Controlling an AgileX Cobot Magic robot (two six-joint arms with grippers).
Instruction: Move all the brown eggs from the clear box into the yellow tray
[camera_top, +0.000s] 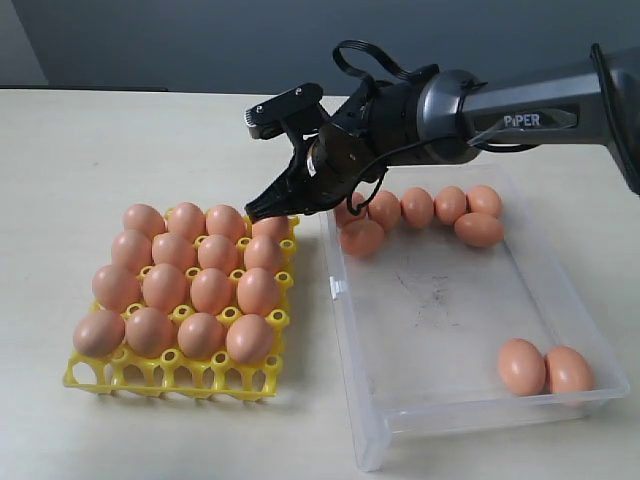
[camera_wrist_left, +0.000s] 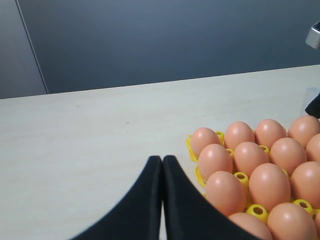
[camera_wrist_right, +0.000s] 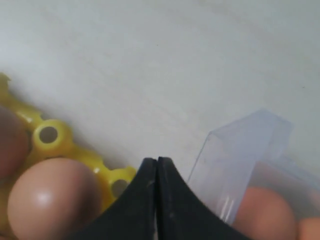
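The yellow tray sits at the left, with several brown eggs standing in its cups. To its right is the clear box. Several eggs line the box's far wall and two more lie in its near right corner. My right gripper is shut and empty, its tips over the tray's far right corner beside the box's far left corner. The right wrist view shows those shut tips between a tray egg and the box corner. In the left wrist view my left gripper is shut and empty beside the tray.
The pale tabletop runs round the tray and box. The right arm reaches in from the right above the box's far wall. A dark wall stands behind the table.
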